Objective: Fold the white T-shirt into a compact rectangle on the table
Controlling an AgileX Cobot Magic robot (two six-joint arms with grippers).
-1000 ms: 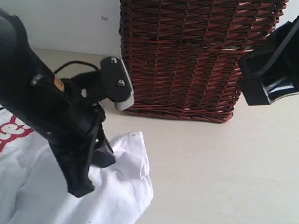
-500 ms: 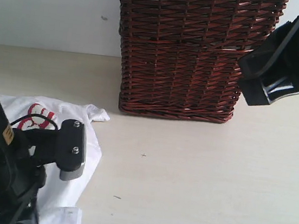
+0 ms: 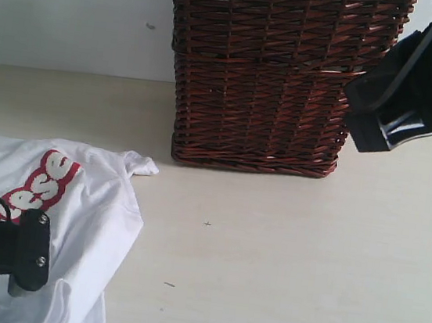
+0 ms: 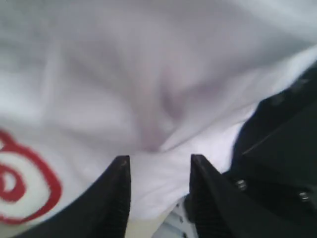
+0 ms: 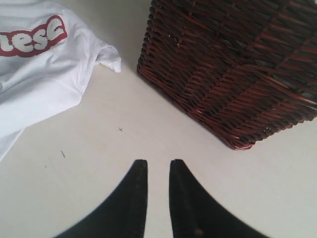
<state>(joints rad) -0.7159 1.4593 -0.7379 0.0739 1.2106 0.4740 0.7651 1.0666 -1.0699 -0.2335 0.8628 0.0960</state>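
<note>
Shirt (image 3: pixel 75 215) on tabletop (image 3: pixel 283 256), lower left of frame.
My left jaws stand parted over its cloth; my right jaws, slightly parted, hold nothing near the basket (image 3: pixel 265 81).

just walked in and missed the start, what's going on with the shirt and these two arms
A two-armed robot is working on folding the white T-shirt, which lies rumpled at the left of the table, lettering up and not yet a neat rectangle. The left gripper is just above the shirt, jaws apart over the cloth. The right gripper hangs empty over bare tabletop near the wicker basket, its jaws only a slit apart.
</note>
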